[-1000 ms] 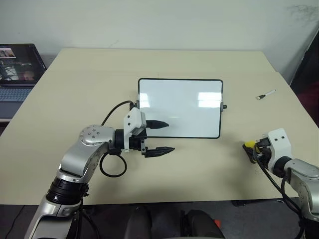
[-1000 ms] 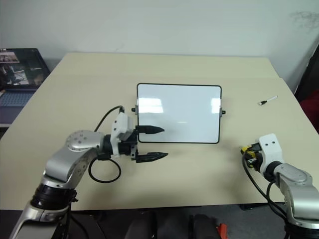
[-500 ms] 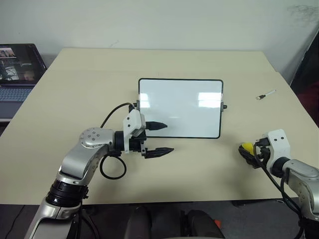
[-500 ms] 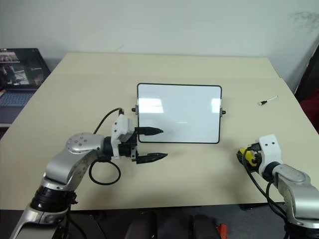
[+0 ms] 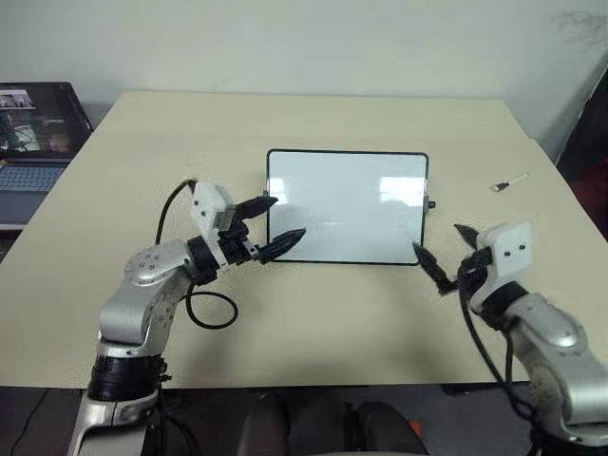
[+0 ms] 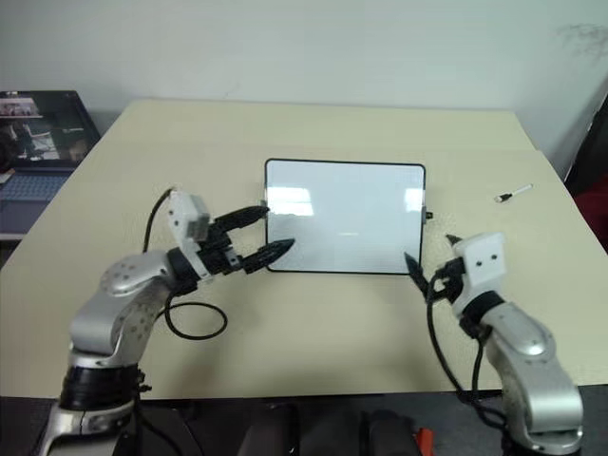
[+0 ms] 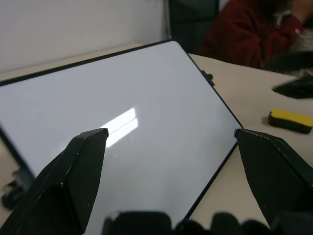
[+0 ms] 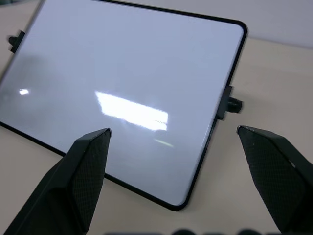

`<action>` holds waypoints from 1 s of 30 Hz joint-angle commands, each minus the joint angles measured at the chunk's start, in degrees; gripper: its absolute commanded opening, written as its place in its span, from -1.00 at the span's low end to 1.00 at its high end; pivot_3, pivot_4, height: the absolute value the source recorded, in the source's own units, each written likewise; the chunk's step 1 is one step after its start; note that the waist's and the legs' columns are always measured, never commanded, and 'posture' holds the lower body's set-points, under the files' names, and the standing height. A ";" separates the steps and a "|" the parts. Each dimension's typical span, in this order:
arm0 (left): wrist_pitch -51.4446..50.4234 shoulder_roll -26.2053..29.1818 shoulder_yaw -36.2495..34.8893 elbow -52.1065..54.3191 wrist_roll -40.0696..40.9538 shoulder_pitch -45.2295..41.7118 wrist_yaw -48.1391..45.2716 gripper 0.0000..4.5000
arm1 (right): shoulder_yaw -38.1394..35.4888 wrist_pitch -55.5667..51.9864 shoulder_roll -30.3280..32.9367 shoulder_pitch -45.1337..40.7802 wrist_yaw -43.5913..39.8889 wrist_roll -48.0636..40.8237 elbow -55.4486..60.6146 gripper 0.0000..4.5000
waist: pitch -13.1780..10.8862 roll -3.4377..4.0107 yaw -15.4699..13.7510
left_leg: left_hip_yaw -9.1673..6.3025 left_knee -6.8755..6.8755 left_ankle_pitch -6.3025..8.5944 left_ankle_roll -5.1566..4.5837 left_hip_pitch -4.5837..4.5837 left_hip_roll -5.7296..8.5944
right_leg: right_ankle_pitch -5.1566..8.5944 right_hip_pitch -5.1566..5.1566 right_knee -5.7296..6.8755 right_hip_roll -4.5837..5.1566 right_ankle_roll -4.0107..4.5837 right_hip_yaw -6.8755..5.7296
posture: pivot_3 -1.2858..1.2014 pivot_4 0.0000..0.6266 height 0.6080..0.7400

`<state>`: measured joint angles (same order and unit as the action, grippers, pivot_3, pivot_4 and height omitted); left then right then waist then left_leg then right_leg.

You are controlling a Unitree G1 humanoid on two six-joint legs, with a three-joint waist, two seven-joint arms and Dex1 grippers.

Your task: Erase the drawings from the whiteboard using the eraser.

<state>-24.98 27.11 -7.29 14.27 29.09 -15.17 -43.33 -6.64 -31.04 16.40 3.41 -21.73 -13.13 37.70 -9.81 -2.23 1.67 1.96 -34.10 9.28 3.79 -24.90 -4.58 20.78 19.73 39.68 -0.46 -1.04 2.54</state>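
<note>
Two open claws flanking the whiteboard (image 5: 347, 206).

Both arms have silver-grey metal shells with rounded joint housings and black rings at the joints. The left gripper (image 5: 269, 223) and right gripper (image 5: 441, 252) each carry a white boxy wrist block and two black, tapered, pointed fingers. A black cable loops loosely beside each forearm.

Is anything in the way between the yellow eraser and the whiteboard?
Nothing visible. The eraser lies just off the whiteboard's short side, with only bare table between them.
</note>
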 commanded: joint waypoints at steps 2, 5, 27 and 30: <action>2.83 -3.88 -3.38 7.20 0.59 8.31 6.08 1.00 | 2.34 19.99 -5.56 7.33 -1.33 0.64 -4.55 0.99 | 0.00 0.00 0.01 | -0.04 0.00 0.00 0.00 0.03 -0.01 | 0.00 -0.04 0.00 0.00 0.00 -0.02 | 0.03 -0.52 1.00; 7.55 -6.17 -4.65 7.17 -2.88 13.90 9.68 1.00 | 4.17 29.00 -7.54 11.68 -2.37 1.68 -9.00 0.99 | 0.01 0.01 0.04 | -0.06 0.02 0.00 0.00 0.13 -0.02 | 0.00 -0.13 0.04 0.01 0.00 -0.06 | 0.03 -0.52 1.00; 20.28 -12.73 -5.37 7.55 -12.57 26.99 22.40 1.00 | 8.53 48.77 -6.86 21.21 -4.47 1.86 -22.98 0.99 | 0.23 -0.12 -0.06 | -0.09 0.06 -0.01 -0.02 0.61 -0.02 | 0.19 -0.48 0.16 0.34 0.07 -0.05 | 0.03 -0.52 1.00; 20.14 -13.17 -4.19 7.85 -12.65 27.09 22.62 1.00 | 6.89 48.75 -4.90 21.35 -5.79 0.66 -23.84 0.99 | 0.23 -0.12 -0.06 | -0.10 0.06 -0.01 -0.02 0.60 -0.01 | 0.19 -0.49 0.15 0.35 0.07 -0.05 | 0.03 -0.52 1.00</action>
<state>-5.82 14.18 -12.40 20.36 16.71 11.84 -20.82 1.94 16.07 10.52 24.32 -26.49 -10.70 13.39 -9.58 -2.36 1.61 1.86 -34.05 9.28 3.77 -24.29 -4.59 20.97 19.24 39.83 -0.11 -0.98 2.49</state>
